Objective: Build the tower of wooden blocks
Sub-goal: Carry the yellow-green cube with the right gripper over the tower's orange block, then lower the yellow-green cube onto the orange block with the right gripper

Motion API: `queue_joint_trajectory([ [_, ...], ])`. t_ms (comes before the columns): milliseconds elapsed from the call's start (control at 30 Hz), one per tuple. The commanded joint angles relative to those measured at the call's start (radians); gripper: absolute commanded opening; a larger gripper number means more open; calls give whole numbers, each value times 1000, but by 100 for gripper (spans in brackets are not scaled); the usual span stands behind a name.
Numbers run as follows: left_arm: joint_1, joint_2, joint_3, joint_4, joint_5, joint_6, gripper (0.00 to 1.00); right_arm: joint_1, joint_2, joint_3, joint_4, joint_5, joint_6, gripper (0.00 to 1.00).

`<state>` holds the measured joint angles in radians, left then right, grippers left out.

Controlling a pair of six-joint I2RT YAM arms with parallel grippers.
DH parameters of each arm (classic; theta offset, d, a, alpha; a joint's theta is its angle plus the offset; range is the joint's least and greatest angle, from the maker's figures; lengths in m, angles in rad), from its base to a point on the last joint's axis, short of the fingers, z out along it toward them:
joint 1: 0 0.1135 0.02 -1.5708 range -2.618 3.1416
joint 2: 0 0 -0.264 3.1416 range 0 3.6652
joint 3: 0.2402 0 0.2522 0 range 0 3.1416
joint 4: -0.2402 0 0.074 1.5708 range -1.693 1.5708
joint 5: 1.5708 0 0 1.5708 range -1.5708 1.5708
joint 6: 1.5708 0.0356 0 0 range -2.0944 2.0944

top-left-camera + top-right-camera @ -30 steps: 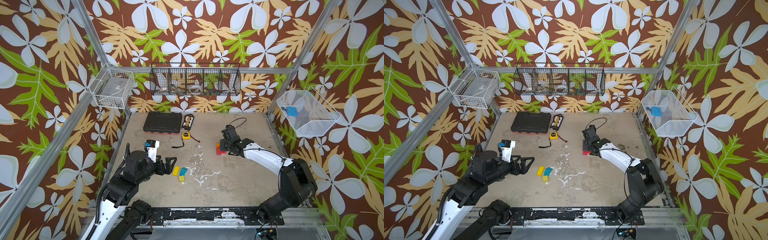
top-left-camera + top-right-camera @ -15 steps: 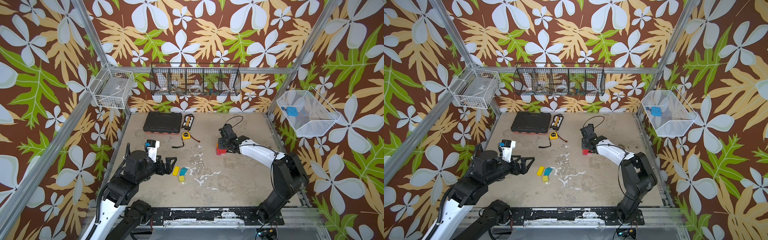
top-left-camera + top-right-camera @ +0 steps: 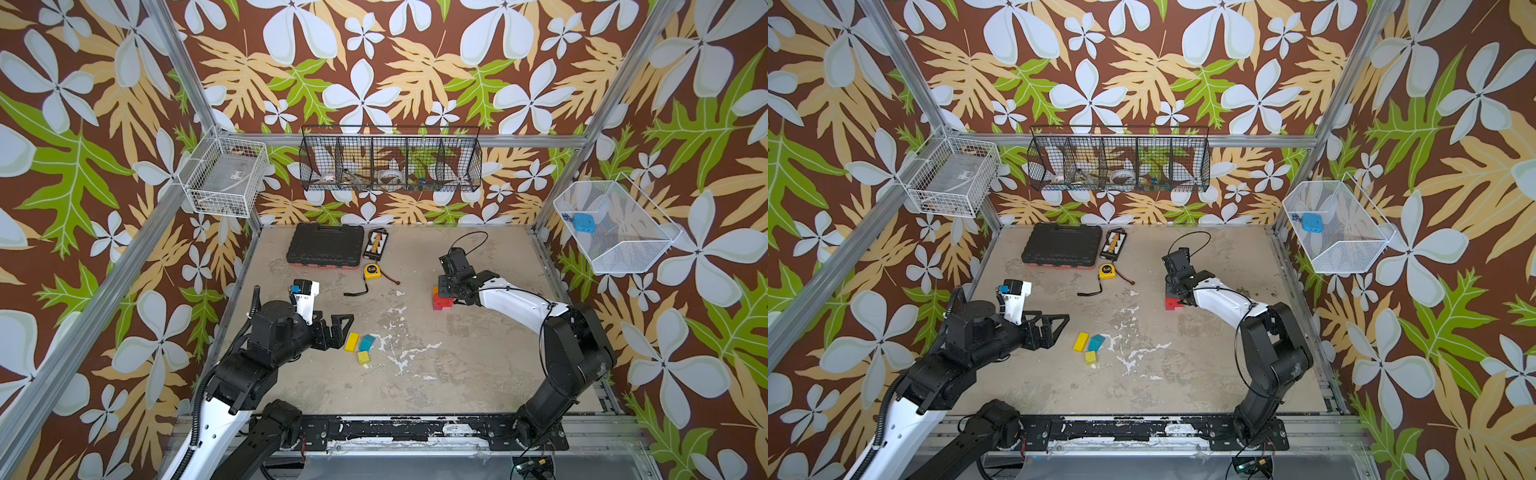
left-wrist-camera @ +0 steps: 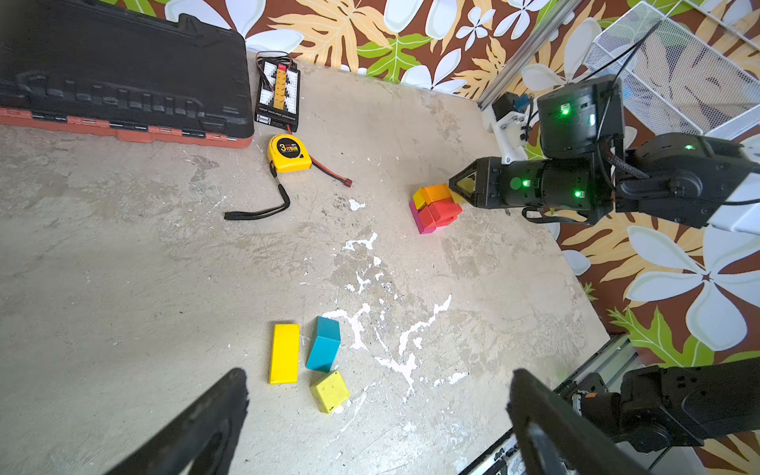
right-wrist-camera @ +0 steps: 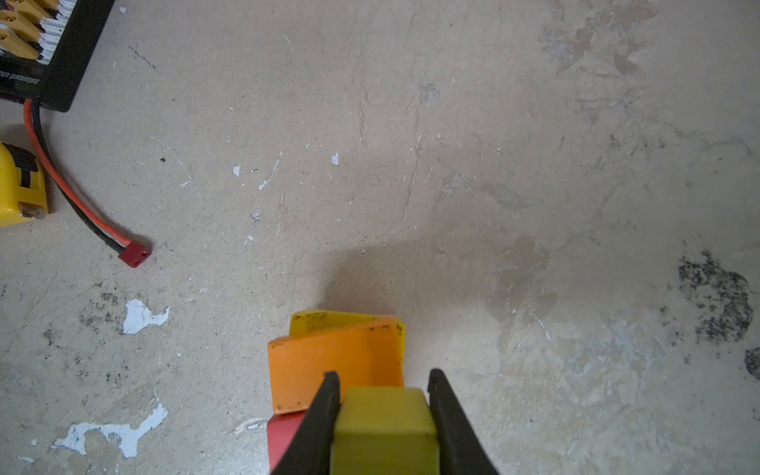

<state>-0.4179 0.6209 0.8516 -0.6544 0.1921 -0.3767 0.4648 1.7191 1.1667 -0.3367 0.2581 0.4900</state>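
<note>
Wood blocks (image 3: 367, 343) | left pincer (image 4: 378, 376) spread wide, empty, front-left of tape measure (image 4: 289, 153) | yellow brick (image 4: 283, 353), teal block (image 4: 324, 343), lime cube (image 4: 330, 390) loose on bench (image 4: 123, 267), in front of tape measure | tower (image 4: 436, 207) right of tape measure | right pincer (image 5: 383, 375) clamped on lime-yellow block (image 5: 384, 427) at tower's orange block (image 5: 333, 366)

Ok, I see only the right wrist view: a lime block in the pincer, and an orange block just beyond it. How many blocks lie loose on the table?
Observer: Three, apart from the lime block that you hold: a yellow brick, a teal block and a lime cube, together just ahead of the left pincer.
Operator: Does the left pincer hold anything?
Observer: No, it is open and empty.
Operator: What is under the red block?
Observer: A magenta block is the base of the tower; it rests on the table.
</note>
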Motion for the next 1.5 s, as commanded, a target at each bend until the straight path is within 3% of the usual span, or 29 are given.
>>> queue_joint_trajectory([
  [0,1,-2,2,7,5,-1,100,-1,6,2,7,3,-4,9],
  [1467,1,-8,3,7,4,-1,100,-6,32,9,11,-5,-1,36],
])
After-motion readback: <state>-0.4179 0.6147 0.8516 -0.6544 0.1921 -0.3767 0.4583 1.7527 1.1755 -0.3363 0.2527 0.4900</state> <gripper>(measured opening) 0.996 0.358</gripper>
